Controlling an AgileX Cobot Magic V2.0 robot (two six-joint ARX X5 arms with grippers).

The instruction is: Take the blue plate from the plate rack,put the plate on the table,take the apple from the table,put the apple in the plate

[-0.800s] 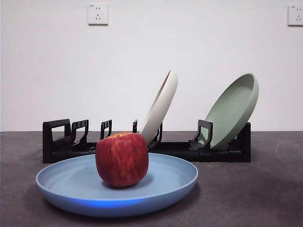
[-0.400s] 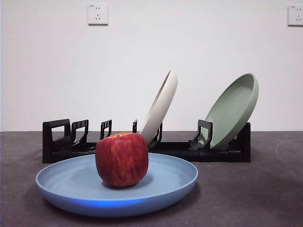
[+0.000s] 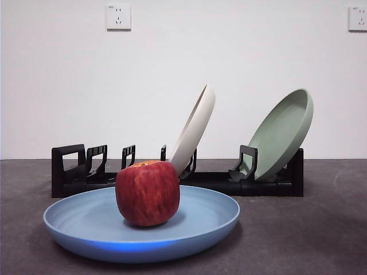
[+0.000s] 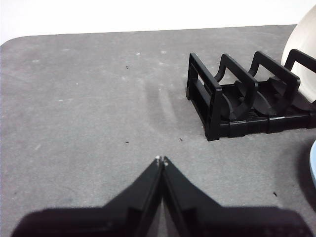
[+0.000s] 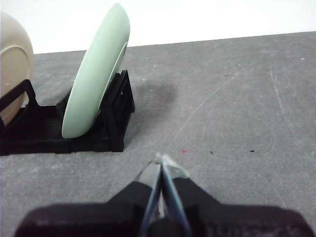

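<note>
The blue plate (image 3: 86,226) lies flat on the dark grey table (image 3: 298,235) in the front view, near and left of centre. The dark red apple (image 3: 148,192) stands upright in the plate. The black plate rack (image 3: 69,172) runs behind them; its end shows in the left wrist view (image 4: 232,98) and the right wrist view (image 5: 116,116). A sliver of the blue plate's rim shows in the left wrist view (image 4: 313,165). My left gripper (image 4: 161,160) is shut and empty over bare table. My right gripper (image 5: 162,159) is shut and empty, apart from the rack. Neither arm shows in the front view.
A cream-white plate (image 3: 195,129) leans in the rack's middle slots, also in the right wrist view (image 5: 12,64). A sage-green plate (image 3: 282,133) leans at the rack's right end, also in the right wrist view (image 5: 96,69). A white wall stands behind the table.
</note>
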